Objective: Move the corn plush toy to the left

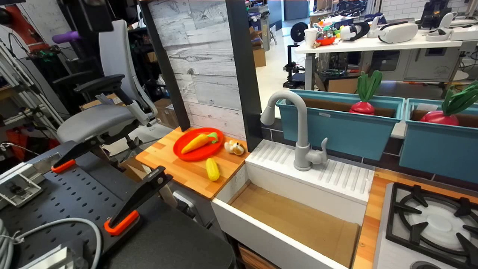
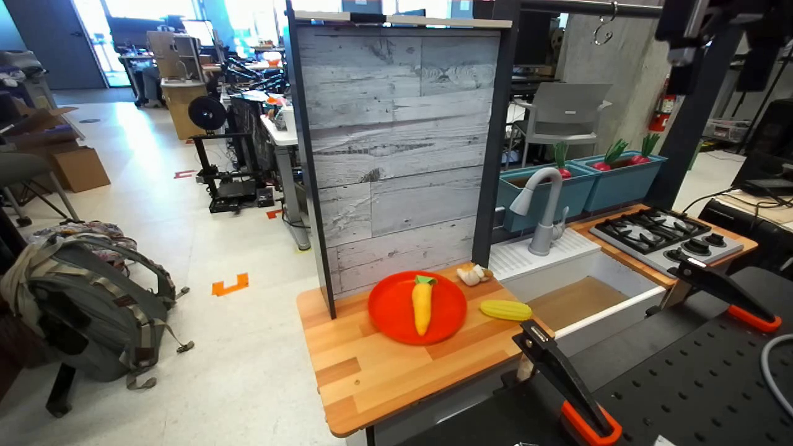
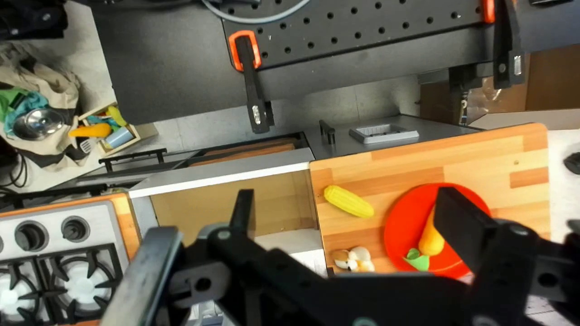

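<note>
The corn plush toy is yellow and oblong. It lies on the wooden counter between the red-orange dish and the sink in both exterior views, corn plush toy point(image 1: 212, 169) and corn plush toy point(image 2: 505, 310). In the wrist view the corn plush toy point(image 3: 348, 201) appears between the spread fingers, well beyond them. My gripper point(image 3: 346, 192) is open and empty, high above the counter. In an exterior view the gripper point(image 2: 718, 59) shows dark at the top right, partly cut off. The red-orange dish point(image 1: 201, 157) holds an orange-yellow carrot-like toy point(image 2: 422, 310) with a green top.
A small white-and-brown plush point(image 1: 234, 148) sits near the panel point(image 2: 403, 142) at the counter's back. The sink point(image 1: 295, 213) with a grey faucet point(image 1: 301, 130) adjoins the counter. A stove point(image 2: 657, 229) stands beyond it. Black clamps with orange grips point(image 1: 138, 198) rise from the dark table.
</note>
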Action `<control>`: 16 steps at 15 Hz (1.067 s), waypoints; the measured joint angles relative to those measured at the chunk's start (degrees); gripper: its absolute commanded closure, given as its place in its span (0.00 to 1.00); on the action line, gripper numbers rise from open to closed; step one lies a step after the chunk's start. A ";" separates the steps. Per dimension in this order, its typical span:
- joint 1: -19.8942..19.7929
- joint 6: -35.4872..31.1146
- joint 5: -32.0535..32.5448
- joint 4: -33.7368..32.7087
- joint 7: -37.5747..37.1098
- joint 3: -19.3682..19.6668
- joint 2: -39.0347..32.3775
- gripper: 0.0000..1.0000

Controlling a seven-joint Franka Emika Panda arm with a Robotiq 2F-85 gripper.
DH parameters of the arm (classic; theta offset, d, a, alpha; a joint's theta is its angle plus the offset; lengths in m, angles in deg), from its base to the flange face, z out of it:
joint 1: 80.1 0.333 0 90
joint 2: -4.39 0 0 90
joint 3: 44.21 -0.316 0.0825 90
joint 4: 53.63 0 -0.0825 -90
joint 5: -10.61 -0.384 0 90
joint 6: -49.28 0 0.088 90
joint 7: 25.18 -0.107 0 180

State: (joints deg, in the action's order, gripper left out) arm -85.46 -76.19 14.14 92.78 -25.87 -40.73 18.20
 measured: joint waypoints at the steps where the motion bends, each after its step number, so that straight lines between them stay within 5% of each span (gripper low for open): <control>1: 0.19 -2.42 1.11 0.00 0.14 -0.37 -1.42 0.00; 9: 1.95 -20.56 7.97 -0.66 6.31 -1.58 -14.10 0.00; 16: 1.57 -23.93 -1.72 -6.66 25.72 -2.63 -26.27 0.00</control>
State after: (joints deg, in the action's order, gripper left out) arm -83.89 -100.12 12.42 86.12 -0.16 -43.36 -8.06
